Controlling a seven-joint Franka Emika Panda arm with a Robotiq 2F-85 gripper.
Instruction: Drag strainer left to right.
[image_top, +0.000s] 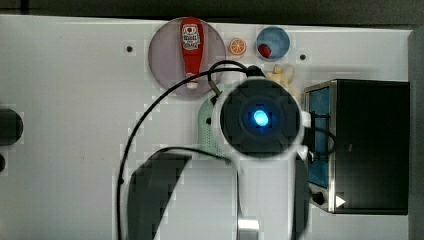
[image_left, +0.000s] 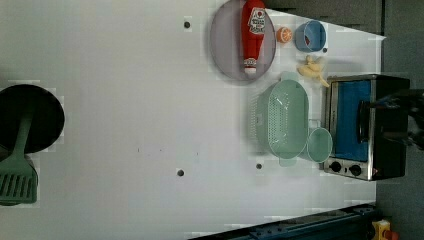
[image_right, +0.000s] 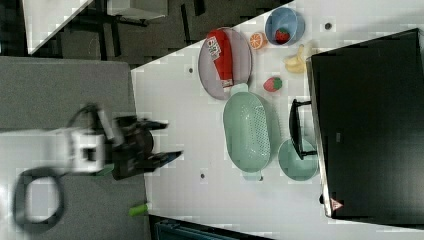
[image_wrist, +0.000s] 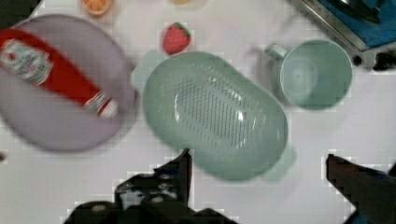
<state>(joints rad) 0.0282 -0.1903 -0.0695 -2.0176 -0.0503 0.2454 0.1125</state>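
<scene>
The strainer (image_left: 285, 122) is a pale mint-green oval colander lying flat on the white table, between the grey plate and the toaster oven. It also appears in the right view as the strainer (image_right: 247, 132) and in the wrist view as the strainer (image_wrist: 215, 114). In the top view the arm covers most of the strainer (image_top: 205, 125). My gripper (image_right: 165, 141) hangs well above the table, open and holding nothing. In the wrist view my gripper (image_wrist: 261, 175) has its dark fingers (image_wrist: 180, 172) spread wide, with the strainer's near rim between them in the picture.
A round green mug (image_left: 319, 145) stands against the strainer's end, next to the toaster oven (image_left: 365, 127). A ketchup bottle (image_left: 252, 30) lies on the grey plate (image_left: 225, 45). An orange slice (image_left: 284, 34), blue bowl (image_left: 310, 36), bananas (image_left: 312, 70) and strawberry (image_right: 272, 84) lie nearby. A black pan with a spatula (image_left: 20, 165) sits far off.
</scene>
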